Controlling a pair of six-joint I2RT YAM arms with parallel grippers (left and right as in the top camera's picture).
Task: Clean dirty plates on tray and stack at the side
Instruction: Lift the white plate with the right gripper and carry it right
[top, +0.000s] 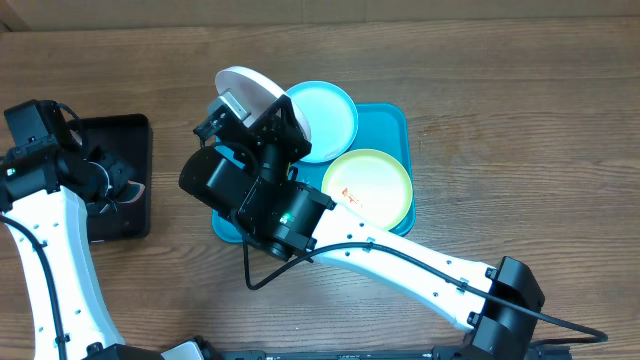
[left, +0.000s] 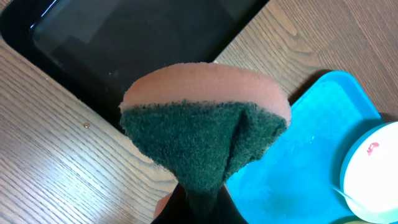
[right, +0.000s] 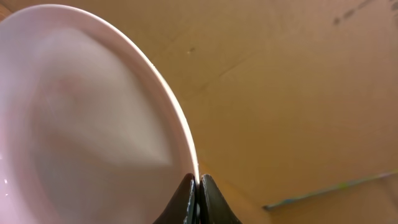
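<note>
We count three plates. The right tool is clenched on the rim of the white plate, held tilted over the far-left corner of the one turquoise tray. The light blue plate and the red-smeared yellow-green plate lie on that tray. The left tool grips one sponge above one black tray on the tabletop.

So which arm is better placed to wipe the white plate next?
The left. The left gripper holds a sponge, green scouring side facing out, close to the turquoise tray. The right gripper is occupied: its jaws are shut on the rim of the white plate, holding it tilted.
</note>
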